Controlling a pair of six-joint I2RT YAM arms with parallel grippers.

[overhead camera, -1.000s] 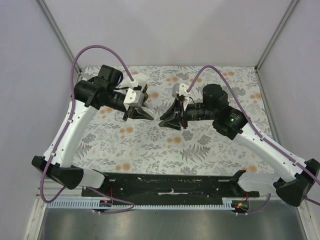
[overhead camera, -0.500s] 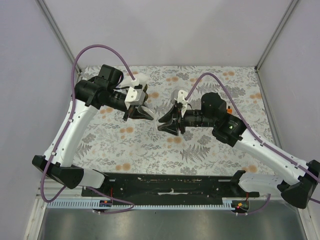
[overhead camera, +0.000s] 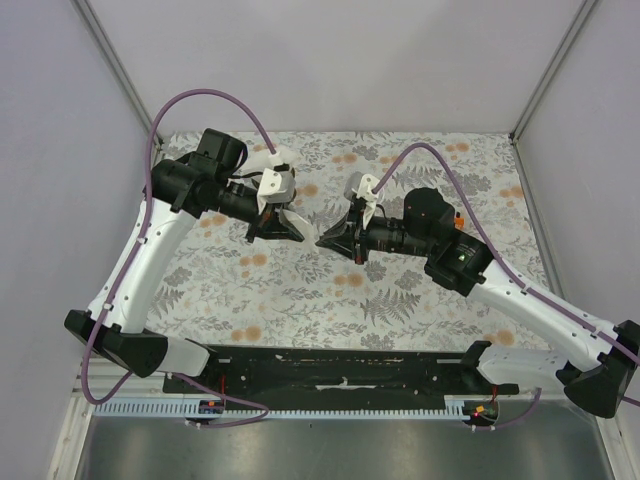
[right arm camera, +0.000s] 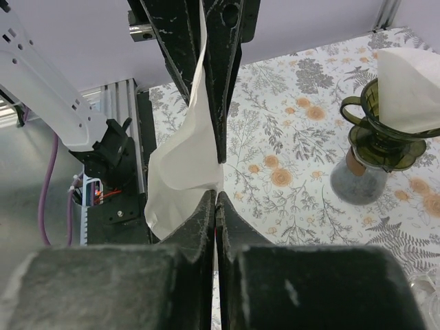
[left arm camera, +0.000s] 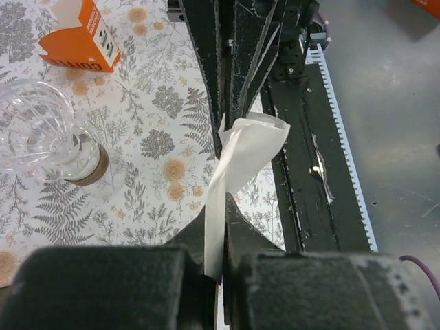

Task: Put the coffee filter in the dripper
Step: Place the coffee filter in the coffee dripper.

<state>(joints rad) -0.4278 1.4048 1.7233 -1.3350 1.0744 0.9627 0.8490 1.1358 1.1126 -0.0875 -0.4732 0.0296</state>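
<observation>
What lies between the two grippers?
The filter: the left gripper pinches it, and it reaches the right gripper's shut tips. Nothing else spans the gap. Both wrist views show this; the top view shows it too.

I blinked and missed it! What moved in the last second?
The right gripper closed its fingers, hardly shifting from its place. It now seems to pinch the edge of the paper filter. The left gripper hardly moved and kept its pinch on the filter. Nothing else visibly changed.
</observation>
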